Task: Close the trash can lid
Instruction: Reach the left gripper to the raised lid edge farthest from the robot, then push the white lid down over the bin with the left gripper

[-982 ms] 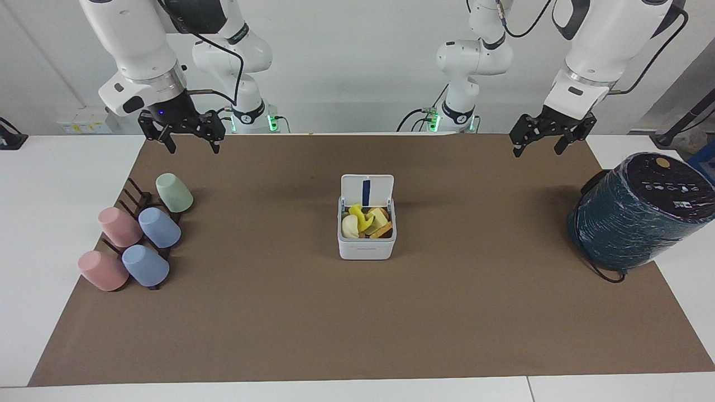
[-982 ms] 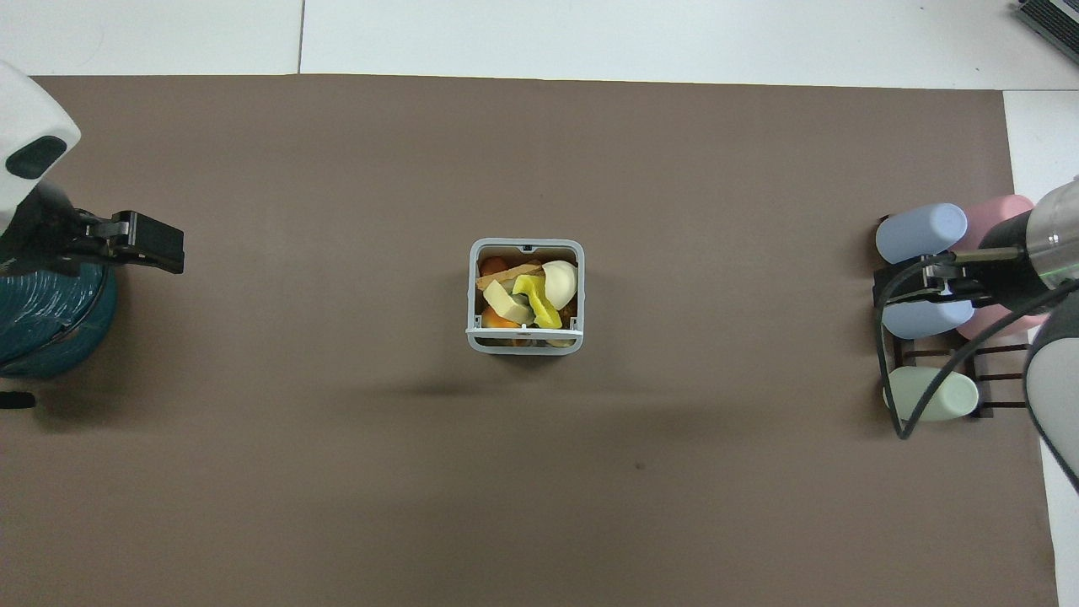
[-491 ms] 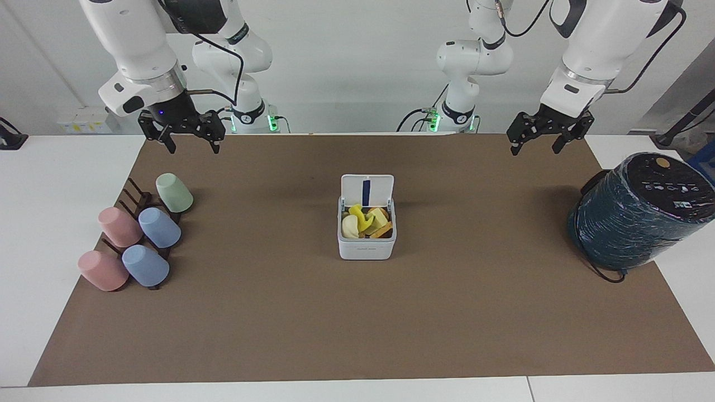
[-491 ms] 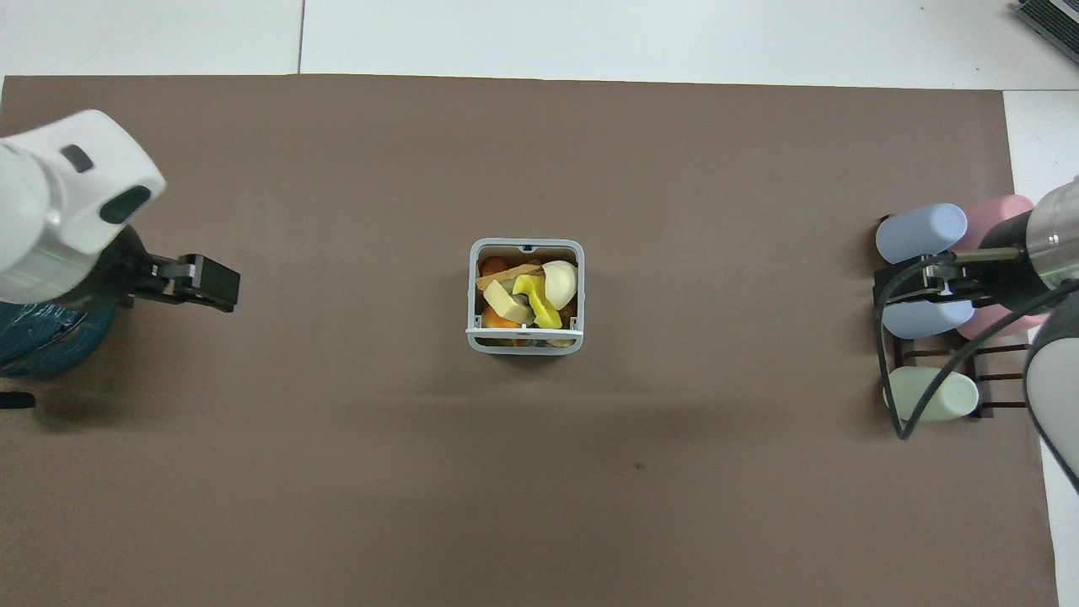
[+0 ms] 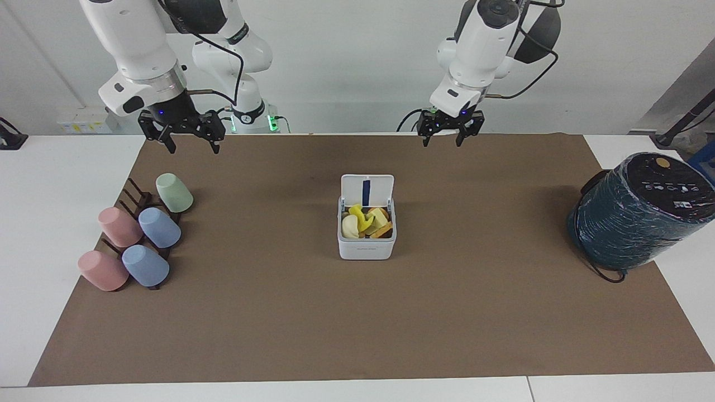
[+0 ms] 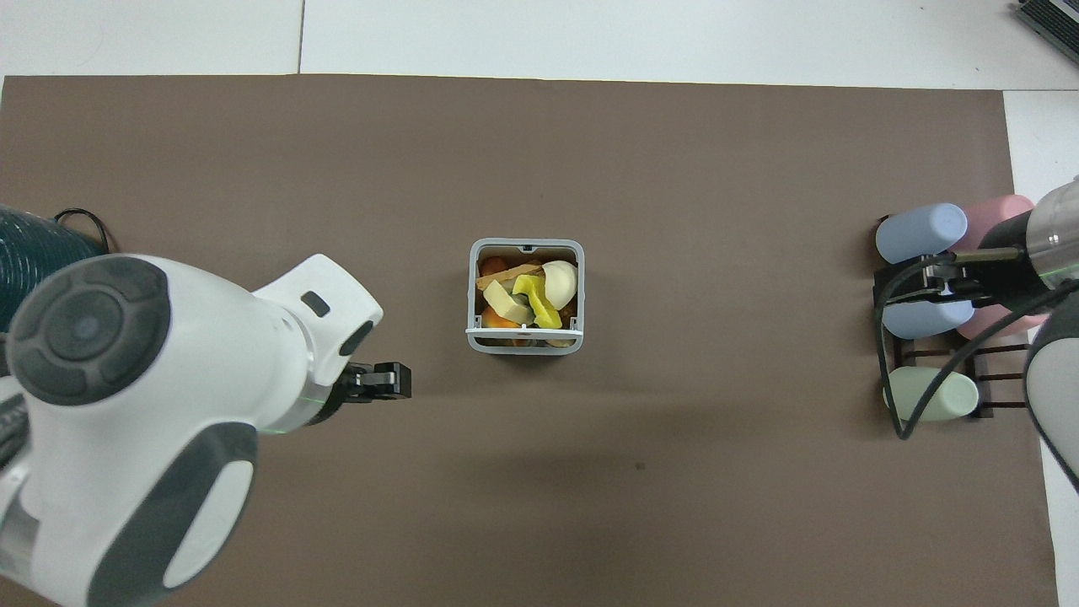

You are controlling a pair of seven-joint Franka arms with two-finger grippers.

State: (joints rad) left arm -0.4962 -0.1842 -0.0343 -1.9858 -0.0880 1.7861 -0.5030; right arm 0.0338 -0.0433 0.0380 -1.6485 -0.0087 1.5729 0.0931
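Observation:
The trash can (image 5: pixel 366 250) is a small white cube-shaped bin in the middle of the brown mat, filled with yellow, cream and orange scraps. Its lid (image 5: pixel 367 191) stands upright and open on the edge nearer to the robots, blue strip showing. In the overhead view the trash can (image 6: pixel 527 244) shows from above and the lid (image 6: pixel 524 334) edge-on. My left gripper (image 5: pixel 443 140) is open and empty, raised over the mat beside the can toward the left arm's end; it also shows in the overhead view (image 6: pixel 392 381). My right gripper (image 5: pixel 192 146) is open and waits, raised over the cup rack (image 6: pixel 915 285).
Several pink, blue and green cups (image 5: pixel 160 227) lie on a dark rack (image 5: pixel 134 192) at the right arm's end. A large dark teal cylinder (image 5: pixel 637 212) wrapped in plastic stands at the left arm's end, with a cable at its foot.
My left arm has swung from over the teal cylinder's end toward the middle of the table, closer to the trash can. The right arm, the can and the lid have not moved.

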